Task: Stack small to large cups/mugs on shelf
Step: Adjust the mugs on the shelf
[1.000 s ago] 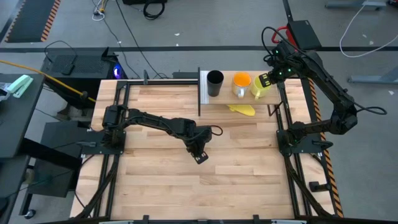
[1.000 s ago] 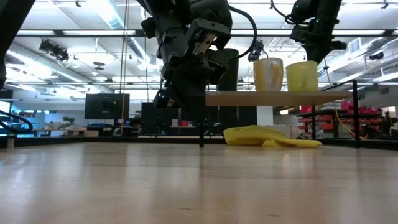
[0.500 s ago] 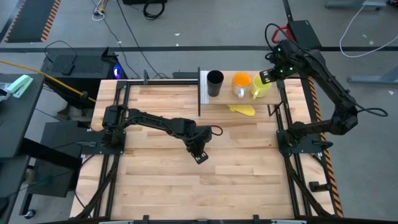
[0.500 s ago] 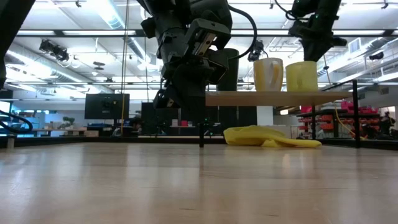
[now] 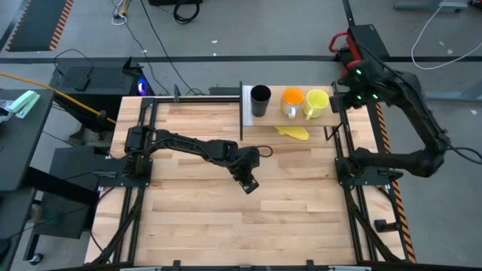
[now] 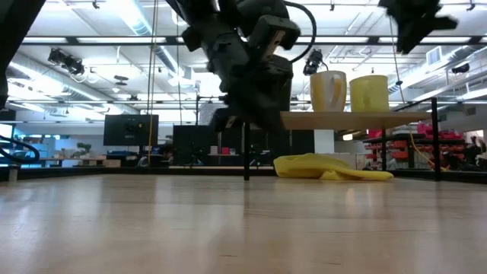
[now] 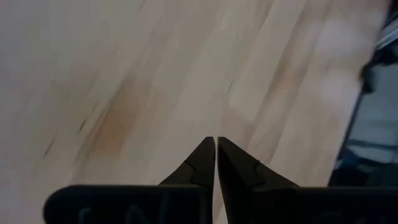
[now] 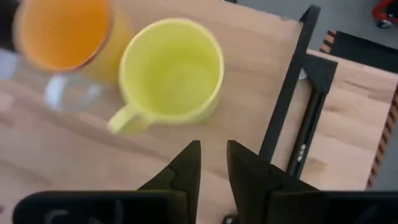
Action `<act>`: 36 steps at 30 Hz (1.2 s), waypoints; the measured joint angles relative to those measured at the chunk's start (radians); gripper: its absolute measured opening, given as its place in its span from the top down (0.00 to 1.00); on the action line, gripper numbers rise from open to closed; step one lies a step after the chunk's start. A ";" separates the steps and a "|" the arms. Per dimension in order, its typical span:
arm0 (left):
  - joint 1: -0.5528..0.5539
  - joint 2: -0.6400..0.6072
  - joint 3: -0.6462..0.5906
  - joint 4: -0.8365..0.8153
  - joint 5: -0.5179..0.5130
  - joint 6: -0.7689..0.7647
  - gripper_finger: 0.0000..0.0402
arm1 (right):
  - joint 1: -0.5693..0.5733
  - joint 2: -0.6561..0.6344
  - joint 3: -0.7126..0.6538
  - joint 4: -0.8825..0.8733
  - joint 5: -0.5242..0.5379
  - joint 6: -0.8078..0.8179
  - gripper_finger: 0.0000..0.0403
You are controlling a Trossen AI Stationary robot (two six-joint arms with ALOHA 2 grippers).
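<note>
Surface wood; shelf at its far edge. On the shelf in a row: black cup, orange mug, yellow mug. Right gripper just beside the yellow mug, jaws slightly apart, empty. Left gripper mid-surface, jaws clenched, empty.

Black cup: solid black. Orange mug: orange with a whitish handle. Yellow mug: plain yellow, handle included. Shelf: light wood with a white end panel and dark posts. Floppy object: yellow. Desk: pale striped wood. Both arms: dark.
</note>
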 joint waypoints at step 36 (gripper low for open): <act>0.152 0.006 0.001 0.591 -0.128 -0.062 0.96 | 0.232 -0.533 -0.515 0.339 -0.018 0.176 0.99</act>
